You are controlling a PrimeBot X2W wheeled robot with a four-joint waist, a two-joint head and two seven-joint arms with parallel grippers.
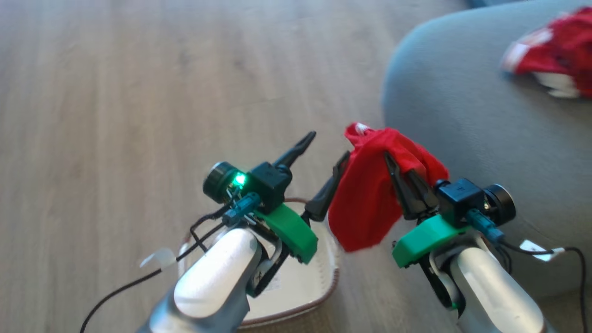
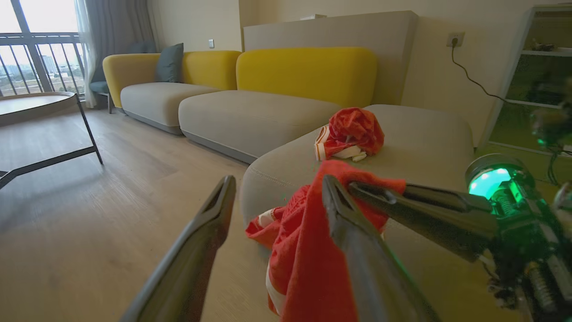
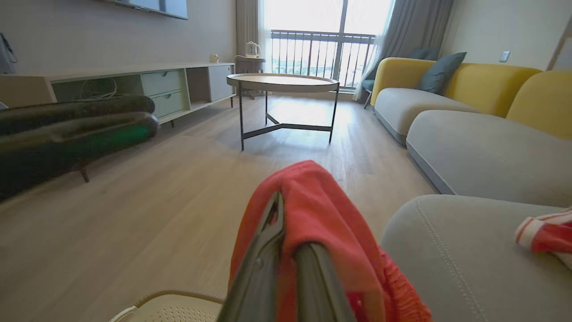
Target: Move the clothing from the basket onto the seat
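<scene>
Between basket (image 1: 305, 282) and seat (image 1: 462, 115), above a pale wood floor (image 1: 138, 92), the right gripper (image 1: 397, 164) is pinched shut on a red garment (image 1: 365, 208). Its two dark fingers meet over a bunched fold near the top of the cloth, and the rest hangs below in a loose bundle. The left gripper (image 1: 329, 144) stands just beside it with its fingers spread wide, holding nothing. One fingertip is close against the cloth's edge, and whether it touches cannot be told.

A second garment (image 1: 555, 55), red with white stripes, lies crumpled on the seat, well apart from the hanging one. The basket sits on the floor under the left arm, near the seat; the part of its pale floor that shows holds no cloth.

The hanging garment looks light, thin and limp — it folds over the fingers and sags under its own weight, so it will give no resistance and keep no shape. A pinch on a thick gathered fold, as here, seems the safest hold; a single layer or the trim edge could slide out. On release, soft cloth draped over a finger may cling instead of dropping — so it likely needs to be carried well over the seat first.
</scene>
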